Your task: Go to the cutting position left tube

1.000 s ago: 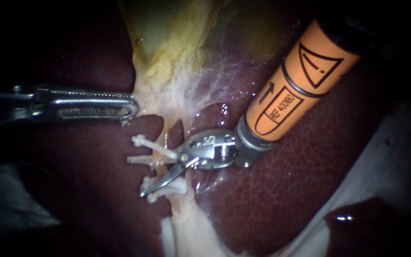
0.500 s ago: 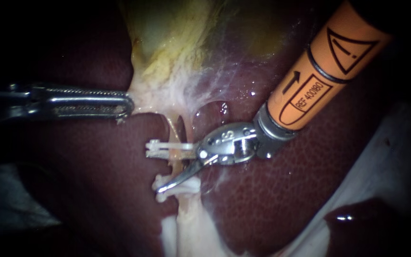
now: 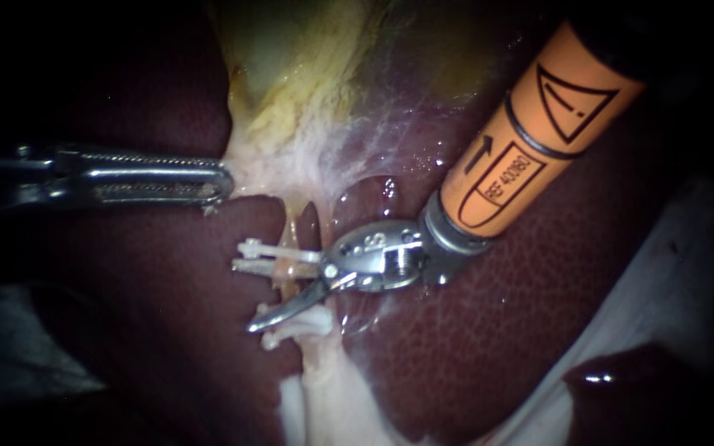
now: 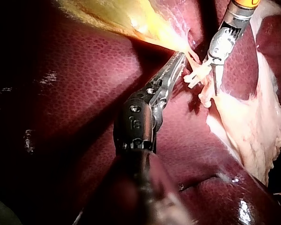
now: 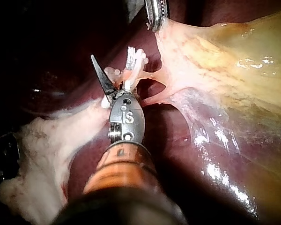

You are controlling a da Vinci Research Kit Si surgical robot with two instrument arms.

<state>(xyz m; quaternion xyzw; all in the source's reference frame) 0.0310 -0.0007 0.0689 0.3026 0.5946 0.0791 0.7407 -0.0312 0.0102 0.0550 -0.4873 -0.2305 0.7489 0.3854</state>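
In the endoscope view, the left instrument (image 3: 221,183) comes in from the left edge at mid-height. Its jaws are closed on the pale lower edge of the gallbladder (image 3: 307,83), which fills the upper centre. Below that edge the left tube (image 3: 291,227) runs down the middle of the frame over the liver (image 3: 497,330). It carries an upper clip (image 3: 274,249) and a lower clip (image 3: 299,324). The right instrument (image 3: 246,297), with an orange shaft from the upper right, has its two blades spread. One blade lies just under the upper clip, the other just above the lower clip, with the tube between them.

In the left wrist view, the left instrument (image 4: 179,57) pinches the gallbladder's (image 4: 131,18) pale tip. The right instrument's blades stand just beyond its jaws, beside the clips.

In the right wrist view, the right instrument (image 5: 113,77) shows one blade angled away from the tube. The other blade shows beside the upper clip (image 5: 131,56).
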